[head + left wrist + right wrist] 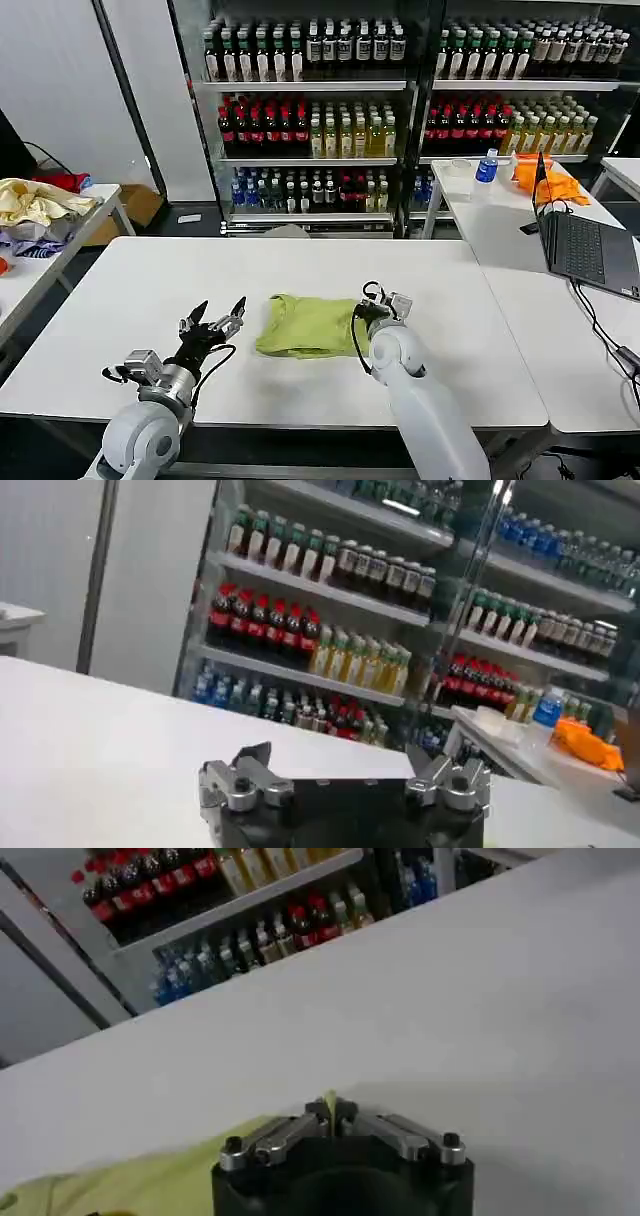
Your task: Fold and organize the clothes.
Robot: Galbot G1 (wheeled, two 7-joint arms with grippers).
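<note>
Shirt (305,325) lies mid-table (150,280), already folded into a compact bundle (edges look rough). Right gripper (376,304) is pinched shut on its right edge; left gripper (218,315) hovers just beside it, jaws wide open, empty. Left: final tidy and placement, I'd guess.

A robot test lab set up like a shop: beyond the right gripper (384,299) stand glass-fronted drink coolers (400,110) stocked with rows of bottles, while plain white worktables (130,290) surround it, one to its right carrying an open laptop (585,245) and cables.
</note>
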